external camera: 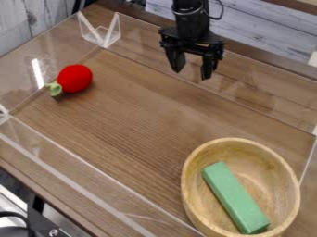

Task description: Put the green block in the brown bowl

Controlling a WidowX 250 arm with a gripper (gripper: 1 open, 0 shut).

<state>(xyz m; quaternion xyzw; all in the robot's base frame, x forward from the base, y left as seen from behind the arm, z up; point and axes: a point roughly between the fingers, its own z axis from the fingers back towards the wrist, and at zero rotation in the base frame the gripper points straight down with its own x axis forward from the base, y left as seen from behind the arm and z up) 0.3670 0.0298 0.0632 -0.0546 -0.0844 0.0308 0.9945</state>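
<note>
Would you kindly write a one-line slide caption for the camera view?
Green block lying in the brown bowl, open gripper empty at the far side, red fruit at left.

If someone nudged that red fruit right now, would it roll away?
Probably: the red fruit looks round, resting on smooth table, so it should roll easily. Its stem might make it wobble. The clear wall beside it would likely stop it.
</note>
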